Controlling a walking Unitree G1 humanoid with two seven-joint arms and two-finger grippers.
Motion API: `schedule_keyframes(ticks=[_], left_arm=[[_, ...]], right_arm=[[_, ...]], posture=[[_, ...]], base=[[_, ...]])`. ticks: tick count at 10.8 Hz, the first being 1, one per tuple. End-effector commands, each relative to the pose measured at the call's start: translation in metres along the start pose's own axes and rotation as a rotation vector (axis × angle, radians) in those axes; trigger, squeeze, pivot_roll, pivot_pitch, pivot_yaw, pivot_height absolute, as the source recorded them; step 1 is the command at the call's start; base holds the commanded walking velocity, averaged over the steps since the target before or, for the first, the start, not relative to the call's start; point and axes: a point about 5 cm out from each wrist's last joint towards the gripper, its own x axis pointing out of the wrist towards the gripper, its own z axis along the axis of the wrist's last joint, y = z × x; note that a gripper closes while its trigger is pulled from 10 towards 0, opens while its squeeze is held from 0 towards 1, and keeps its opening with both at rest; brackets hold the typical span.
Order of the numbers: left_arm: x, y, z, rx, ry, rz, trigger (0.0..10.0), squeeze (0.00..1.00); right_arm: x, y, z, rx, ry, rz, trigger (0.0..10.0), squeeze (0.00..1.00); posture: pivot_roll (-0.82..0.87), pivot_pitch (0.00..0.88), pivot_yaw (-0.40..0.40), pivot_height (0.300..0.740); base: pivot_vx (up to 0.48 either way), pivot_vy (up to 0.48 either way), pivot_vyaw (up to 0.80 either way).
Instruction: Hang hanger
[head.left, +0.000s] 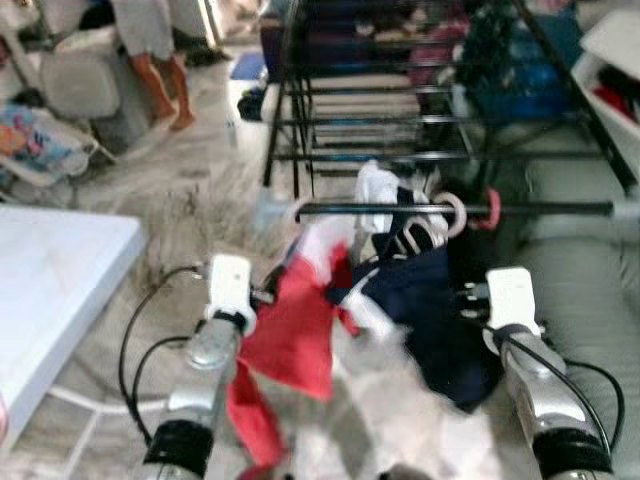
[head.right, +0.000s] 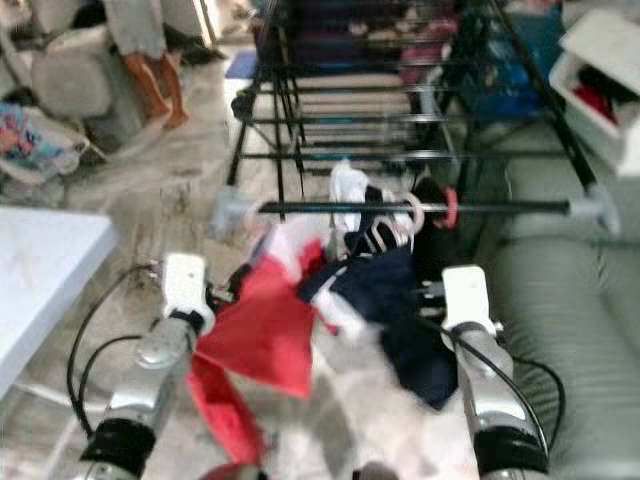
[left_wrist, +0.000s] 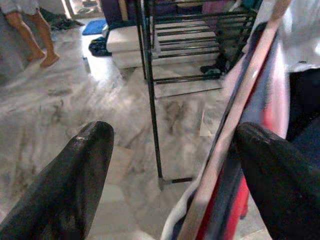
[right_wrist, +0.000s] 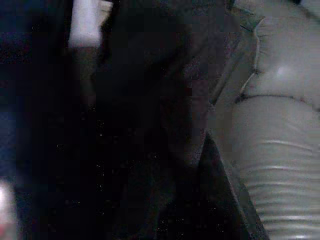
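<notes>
A: What sits nearest?

B: Both silver arms reach forward. The left gripper (left_wrist: 170, 165) has its fingers (left_wrist: 70, 185) spread apart, with a pale hanger (left_wrist: 227, 130) arm running between them, close against the right-hand finger; whether that finger touches it I cannot tell. A red cloth (head.left: 295, 335) drapes down beside that wrist.

A: And the right gripper (head.left: 468, 297)?

B: It is buried in a dark navy garment (head.left: 440, 310), and its wrist view is almost black, so I cannot tell how its fingers stand.

A: Where does the hanger's hook end up?

B: The white hook (head.left: 452, 212) loops at the black front rail (head.left: 520, 209) of the drying rack (head.left: 400, 120), just beside a pink hook (head.left: 492, 208). The picture is blurred, so whether it rests fully on the rail is unclear. The red, white and navy clothes bunch under it.

A: Any containers?

B: A white bin (head.left: 610, 85) at far right, with something red inside, too blurred to name.

A: How much room is there around?

B: To the left, a white table (head.left: 55, 290) edge lies near the left arm, with marble floor (head.left: 190, 200) open between it and the rack. To the right, a grey-green sofa (head.left: 585, 290) lies close to the right arm. Farther off on the left, a person's bare legs (head.left: 165, 85) stand by pale furniture, well apart from the rack.
</notes>
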Motion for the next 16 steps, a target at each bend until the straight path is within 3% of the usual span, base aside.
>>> schedule_keyframes(ticks=[1,3,4,7,9,10,12,15,16], left_arm=[[-0.001,0.004,0.002,0.005,0.0,0.015,10.0,0.0],[-0.004,0.002,0.0,0.007,0.005,0.009,10.0,0.0],[-0.005,0.002,0.0,0.01,0.007,0.008,10.0,0.0],[-0.007,-0.002,0.002,0.013,0.006,-0.01,10.0,0.0],[-0.012,0.001,-0.001,0.025,0.022,-0.011,10.0,0.0],[-0.015,0.002,-0.003,0.027,0.031,-0.009,10.0,0.0],[-0.015,0.002,-0.003,0.024,0.043,-0.003,10.0,0.0],[-0.013,0.003,-0.003,0.025,0.055,0.011,10.0,0.0],[-0.012,0.002,-0.002,0.024,0.056,0.009,10.0,0.0]], right_arm=[[0.005,-0.009,0.014,0.002,-0.044,-0.054,10.0,0.0],[0.009,-0.026,0.027,0.031,-0.105,-0.147,10.0,0.0],[0.01,-0.034,0.029,0.008,-0.097,-0.193,10.0,0.0],[0.024,-0.056,0.033,0.093,-0.004,-0.215,10.0,0.0],[0.035,-0.055,0.038,0.135,0.071,-0.184,10.0,0.0],[0.04,-0.048,0.032,0.225,0.15,-0.126,10.0,0.0],[0.04,-0.031,0.018,0.308,0.237,-0.028,10.0,0.0],[0.043,-0.018,0.021,0.145,0.217,0.083,10.0,0.0],[0.043,-0.018,0.023,0.132,0.213,0.088,10.0,0.0]], posture=[[-0.06,0.0,0.039,0.74],[-0.04,0.0,0.032,0.74],[-0.04,0.0,0.032,0.74],[-0.04,0.0,0.04,0.74],[-0.03,0.008,0.034,0.74],[-0.02,0.008,0.031,0.74],[0.0,0.005,0.023,0.74],[0.0,0.0,0.023,0.74],[0.0,0.0,0.022,0.74]], base=[[0.0,0.0,0.0],[0.0,0.0,0.0],[0.0,0.0,0.0],[0.0,0.0,0.0],[0.0,0.0,0.0],[0.0,0.0,0.0],[0.0,0.0,0.0],[0.0,0.0,0.0],[0.0,0.0,0.0]])
